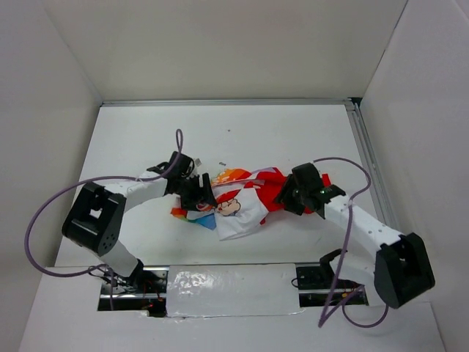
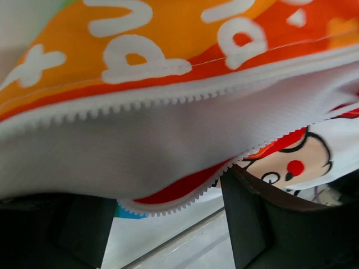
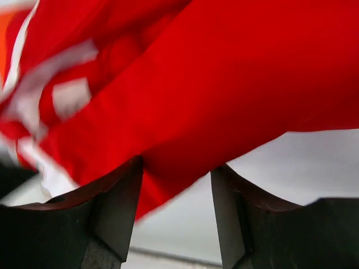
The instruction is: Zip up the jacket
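Observation:
The jacket (image 1: 245,198) lies crumpled in the middle of the table, showing white, red and orange fabric and a cartoon face. My left gripper (image 1: 199,192) is at its left end and stands open. In the left wrist view the left gripper (image 2: 160,193) has a white toothed zipper edge (image 2: 168,208) sagging between its spread fingers (image 2: 252,224), under an orange panel with white lettering (image 2: 140,59). My right gripper (image 1: 291,194) is at the jacket's red right end. In the right wrist view the right gripper (image 3: 176,168) is open, with red fabric (image 3: 185,101) drooping onto its fingertips (image 3: 120,202).
White walls enclose the table on three sides. A metal rail (image 1: 366,158) runs along the right edge. A silvery taped strip (image 1: 234,290) lies between the arm bases at the near edge. Purple cables (image 1: 44,220) loop beside both arms.

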